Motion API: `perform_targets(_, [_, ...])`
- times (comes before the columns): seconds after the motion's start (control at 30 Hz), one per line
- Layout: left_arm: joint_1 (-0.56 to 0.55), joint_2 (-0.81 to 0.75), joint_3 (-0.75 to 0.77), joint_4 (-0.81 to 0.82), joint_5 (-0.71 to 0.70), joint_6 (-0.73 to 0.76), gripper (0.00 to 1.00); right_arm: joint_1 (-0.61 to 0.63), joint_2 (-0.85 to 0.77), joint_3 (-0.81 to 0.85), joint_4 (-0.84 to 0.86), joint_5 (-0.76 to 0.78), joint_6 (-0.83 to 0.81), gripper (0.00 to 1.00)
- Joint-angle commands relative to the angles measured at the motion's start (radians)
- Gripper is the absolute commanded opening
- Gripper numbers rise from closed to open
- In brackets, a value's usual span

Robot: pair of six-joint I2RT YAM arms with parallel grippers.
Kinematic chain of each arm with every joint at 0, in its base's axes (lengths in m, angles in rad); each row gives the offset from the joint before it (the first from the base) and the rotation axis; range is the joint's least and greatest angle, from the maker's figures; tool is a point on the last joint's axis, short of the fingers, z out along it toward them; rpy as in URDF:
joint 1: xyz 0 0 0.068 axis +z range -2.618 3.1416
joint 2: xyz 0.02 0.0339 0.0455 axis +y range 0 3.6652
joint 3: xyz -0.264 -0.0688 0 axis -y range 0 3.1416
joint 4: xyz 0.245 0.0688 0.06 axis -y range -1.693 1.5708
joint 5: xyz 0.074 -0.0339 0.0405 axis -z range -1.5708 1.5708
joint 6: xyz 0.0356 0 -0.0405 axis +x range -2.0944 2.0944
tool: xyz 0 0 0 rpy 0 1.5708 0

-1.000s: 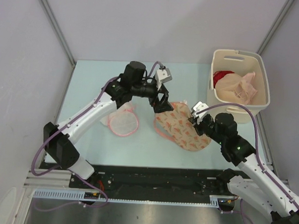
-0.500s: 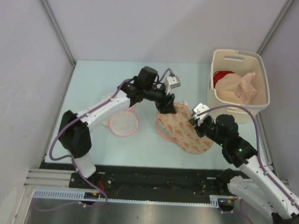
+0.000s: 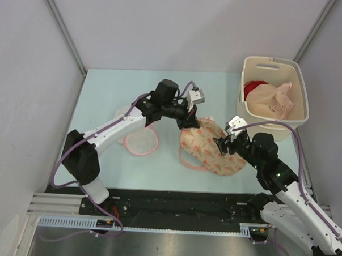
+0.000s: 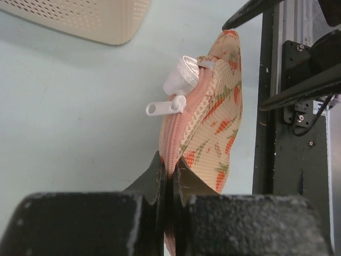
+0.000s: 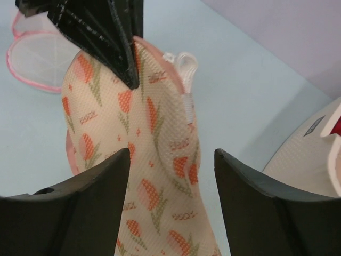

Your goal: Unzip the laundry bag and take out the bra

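The laundry bag [image 3: 207,151], peach with red tulip print and pink edging, is held up over the table between the two arms. My left gripper [image 3: 188,122] is shut on its pink zipper edge [image 4: 171,140], pinching the seam between both fingertips. The white zipper pull [image 4: 165,108] sticks out just beyond them. My right gripper [image 3: 222,143] stands open at the bag's right end, with the printed fabric [image 5: 160,160] between its spread fingers [image 5: 90,184] but not gripped. The left fingers [image 5: 106,32] show above the bag in the right wrist view. The bra is hidden.
A round white mesh item with pink trim [image 3: 141,139] lies left of the bag. A cream basket [image 3: 248,106] at the back right holds a red garment [image 3: 253,87] and pale peach fabric [image 3: 271,101]. The black rail [image 3: 173,199] runs along the near edge.
My left gripper has moved onto the bag's zipper edge and closed on it. My right gripper has opened and let go of the bag, which now hangs from my left gripper.
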Motion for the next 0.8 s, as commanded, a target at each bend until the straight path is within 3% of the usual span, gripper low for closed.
perform_targets(0.0, [-0.003,-0.121,-0.047,0.119,0.026,0.014,0.00,-0.016,-0.030,0.048,0.114,0.016,0.003,0.70])
perform_targets(0.1, [-0.003,-0.155,-0.074,0.136,0.009,0.030,0.00,-0.090,0.017,0.091,0.109,-0.132,0.017,0.70])
perform_targets(0.23, [-0.003,-0.185,-0.102,0.148,-0.006,0.043,0.01,-0.271,0.099,0.135,0.151,-0.448,0.080,0.68])
perform_targets(0.33, [-0.003,-0.193,-0.100,0.151,-0.005,0.042,0.00,-0.291,0.148,0.157,0.206,-0.555,0.111,0.67])
perform_targets(0.5, [-0.004,-0.195,-0.097,0.146,-0.011,0.040,0.00,-0.221,0.166,0.186,0.171,-0.567,0.080,0.67])
perform_targets(0.77, [-0.004,-0.193,-0.106,0.129,-0.017,0.060,0.00,-0.228,0.091,0.186,0.148,-0.534,0.075,0.69])
